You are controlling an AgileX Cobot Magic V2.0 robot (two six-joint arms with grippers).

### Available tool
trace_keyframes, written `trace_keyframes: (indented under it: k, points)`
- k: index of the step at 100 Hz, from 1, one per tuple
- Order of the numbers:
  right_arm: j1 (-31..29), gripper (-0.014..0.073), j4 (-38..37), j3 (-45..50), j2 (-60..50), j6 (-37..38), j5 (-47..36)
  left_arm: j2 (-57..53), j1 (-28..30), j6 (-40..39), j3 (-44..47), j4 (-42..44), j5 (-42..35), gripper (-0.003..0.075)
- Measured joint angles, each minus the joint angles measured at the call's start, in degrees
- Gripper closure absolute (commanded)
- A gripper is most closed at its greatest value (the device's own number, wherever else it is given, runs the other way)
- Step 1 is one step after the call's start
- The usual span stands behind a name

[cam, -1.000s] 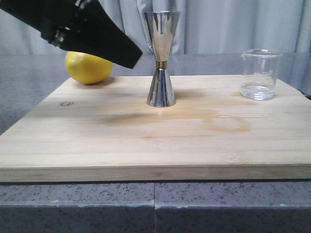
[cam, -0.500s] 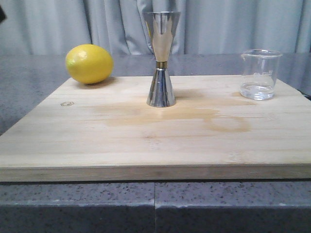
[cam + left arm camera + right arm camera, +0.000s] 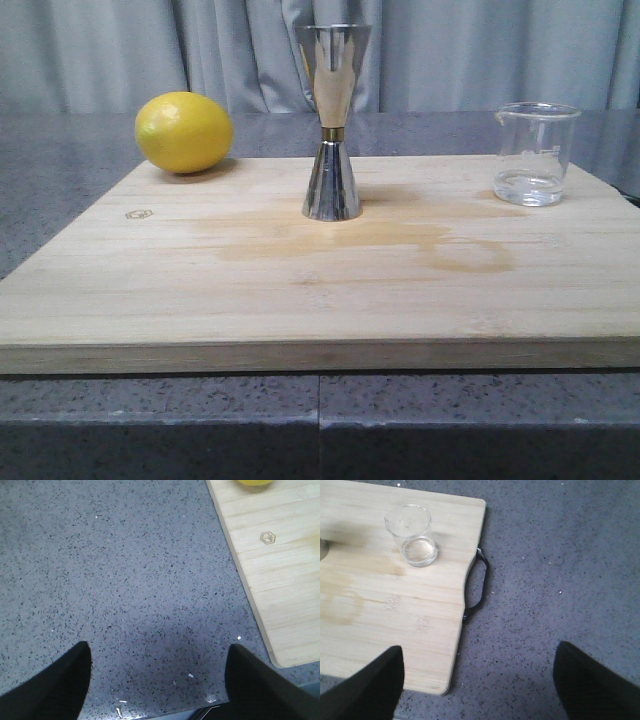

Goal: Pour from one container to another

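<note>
The clear glass beaker (image 3: 536, 152) stands upright at the right end of the wooden board (image 3: 300, 290), a little clear liquid in its bottom; the right wrist view shows the same beaker (image 3: 413, 541) from above. The steel hourglass jigger (image 3: 332, 120) stands upright at the board's middle back. Neither gripper shows in the front view. My left gripper (image 3: 159, 662) is open over bare countertop beside the board's left edge. My right gripper (image 3: 480, 665) is open over the countertop at the board's right corner, well short of the beaker. Nothing is between either pair of fingers.
A yellow lemon (image 3: 184, 131) lies at the board's back left corner. A darker damp stain (image 3: 400, 238) spreads in front of the jigger. A black handle (image 3: 479, 585) sits on the board's right edge. Speckled grey countertop (image 3: 125, 570) surrounds the board; a curtain hangs behind.
The left arm, which crossed the front view's upper left a second ago, has withdrawn out of that view. The jigger, beaker and lemon have not moved.
</note>
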Motion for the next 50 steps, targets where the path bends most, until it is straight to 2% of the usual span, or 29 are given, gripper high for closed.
trace_keyframes:
  k: [14, 21, 32, 42, 50]
  points:
    - [0.0, 0.0043, 0.0, 1.1, -2.2, 0.0, -0.9, -2.8, 0.0, -0.4, 1.8, 0.0, -0.8, 0.0207]
    - [0.0, 0.0071, 0.0, 1.3, -2.4, 0.0, -1.1, -3.2, 0.0, -0.5, 1.8, 0.0, -1.2, 0.0216]
    - [0.0, 0.0222, 0.0, 1.3, -2.4, 0.0, -1.3, -3.2, 0.0, -0.5, 1.9, 0.0, -2.5, 0.0291]
    - [0.0, 0.0386, 0.0, 1.3, -2.4, 0.0, -1.3, -3.2, 0.0, -0.5, 1.9, 0.0, -3.7, 0.0407]
    - [0.0, 0.0484, 0.0, 1.3, -2.4, 0.0, -1.3, -3.2, 0.0, -0.5, 1.9, 0.0, -4.1, 0.0498]
